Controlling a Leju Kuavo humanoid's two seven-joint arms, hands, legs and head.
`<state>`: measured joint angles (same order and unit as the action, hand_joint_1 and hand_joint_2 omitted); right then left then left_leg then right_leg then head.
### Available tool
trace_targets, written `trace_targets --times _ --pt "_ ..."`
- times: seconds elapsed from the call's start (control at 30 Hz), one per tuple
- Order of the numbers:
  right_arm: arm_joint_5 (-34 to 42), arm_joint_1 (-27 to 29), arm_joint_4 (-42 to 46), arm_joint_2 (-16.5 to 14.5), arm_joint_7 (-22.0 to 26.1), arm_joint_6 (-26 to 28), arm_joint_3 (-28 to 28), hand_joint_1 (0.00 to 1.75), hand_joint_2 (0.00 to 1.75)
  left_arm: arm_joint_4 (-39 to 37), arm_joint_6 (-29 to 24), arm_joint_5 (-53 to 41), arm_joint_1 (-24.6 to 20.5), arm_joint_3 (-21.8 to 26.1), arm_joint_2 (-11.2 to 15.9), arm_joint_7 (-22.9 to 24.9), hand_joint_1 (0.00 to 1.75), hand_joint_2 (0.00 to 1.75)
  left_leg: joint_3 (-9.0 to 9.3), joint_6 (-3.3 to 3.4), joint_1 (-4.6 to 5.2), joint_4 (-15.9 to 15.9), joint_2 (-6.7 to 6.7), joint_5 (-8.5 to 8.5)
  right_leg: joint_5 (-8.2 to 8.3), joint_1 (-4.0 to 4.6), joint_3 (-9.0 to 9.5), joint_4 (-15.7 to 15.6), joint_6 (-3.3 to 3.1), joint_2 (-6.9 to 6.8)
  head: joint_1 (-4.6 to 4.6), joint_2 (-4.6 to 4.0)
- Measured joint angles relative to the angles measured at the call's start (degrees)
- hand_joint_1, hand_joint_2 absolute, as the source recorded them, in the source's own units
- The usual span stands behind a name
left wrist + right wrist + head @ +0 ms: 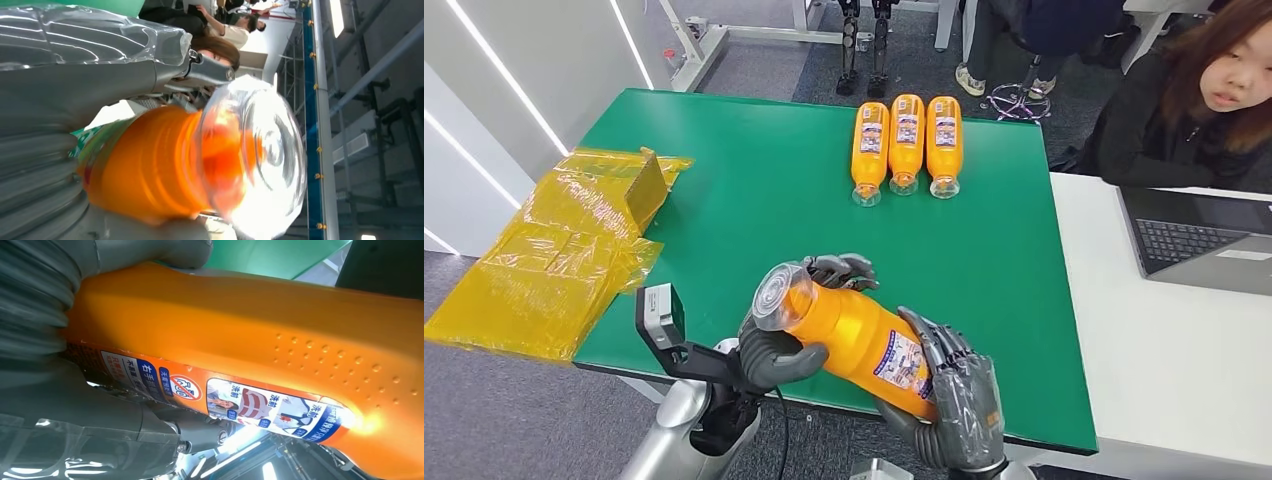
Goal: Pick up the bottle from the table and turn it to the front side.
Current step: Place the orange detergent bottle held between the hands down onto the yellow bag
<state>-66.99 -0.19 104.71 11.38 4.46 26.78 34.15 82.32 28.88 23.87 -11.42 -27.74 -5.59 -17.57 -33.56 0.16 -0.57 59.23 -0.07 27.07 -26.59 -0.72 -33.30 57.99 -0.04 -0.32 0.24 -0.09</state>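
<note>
Head view: I've got the orange bottle (856,338) lifted off the green table (754,215), lying slantwise between both hands near the table's front edge, clear cap end toward my left, base end down toward my right. My left hand (796,322) is open around the neck just behind the clear cap (777,294), thumb under, fingers not closed over it. My right hand (952,400) cups the lower body, fingers curled over the printed label (905,361). Three more orange bottles (906,143) lie side by side at the far end of the table, well apart from mine; yellow plastic wrap (564,245) hangs off the left edge, and a person sits at a laptop (1194,238) on the white desk to the right. Left wrist view: cap (255,155) is close up and blurred, the orange shoulder pressed against my grey hand (75,90), but that hand is open. Right wrist view: the label strip (235,400) with small pictures and text faces the camera, glossy orange plastic body (250,320) with a patch of raised dots; my hand (100,435) clamps under it. My read: smooth, fairly rigid plastic, full so moderately heavy, likely slippery. I'd roll it with the neck as the pivot and keep the right hand on the label or dotted patch for friction.
</note>
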Motion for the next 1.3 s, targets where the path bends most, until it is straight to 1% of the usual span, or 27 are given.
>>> trace_targets --times 0.23,0.6,0.73,1.3 --pt "-0.1 0.3 0.2 -0.2 0.3 -0.2 0.4 1.75 1.75 0.7 -0.8 0.4 -0.1 0.0 0.3 0.6 0.00 1.75 0.00 0.00 0.00 0.0 0.00 0.00 0.00 0.00 0.00 0.0 0.00 0.00 0.00 0.00" --pt "0.5 0.4 0.2 -1.8 0.4 -2.6 0.8 1.75 1.75 1.4 -0.8 0.4 -1.6 -0.3 0.6 1.0 0.00 1.75 0.00 0.00 0.00 0.0 0.00 0.00 0.00 0.00 0.00 0.0 0.00 0.00 0.00 0.00" --pt "1.2 0.6 0.0 -2.2 0.4 -2.9 1.1 1.75 1.75 1.5 -0.7 0.5 -2.2 -0.5 0.6 1.1 1.75 1.75 0.00 0.00 0.00 0.0 0.00 0.00 0.00 0.00 0.00 0.0 0.00 0.00 0.00 0.00" --pt "2.0 1.3 -0.3 -2.7 0.6 -3.5 1.1 1.75 1.75 1.5 0.1 1.7 -2.7 -1.1 1.6 1.2 1.75 1.75 0.00 0.00 0.00 0.0 0.01 0.00 0.00 0.00 -0.01 0.0 0.00 0.01 0.00 0.00"
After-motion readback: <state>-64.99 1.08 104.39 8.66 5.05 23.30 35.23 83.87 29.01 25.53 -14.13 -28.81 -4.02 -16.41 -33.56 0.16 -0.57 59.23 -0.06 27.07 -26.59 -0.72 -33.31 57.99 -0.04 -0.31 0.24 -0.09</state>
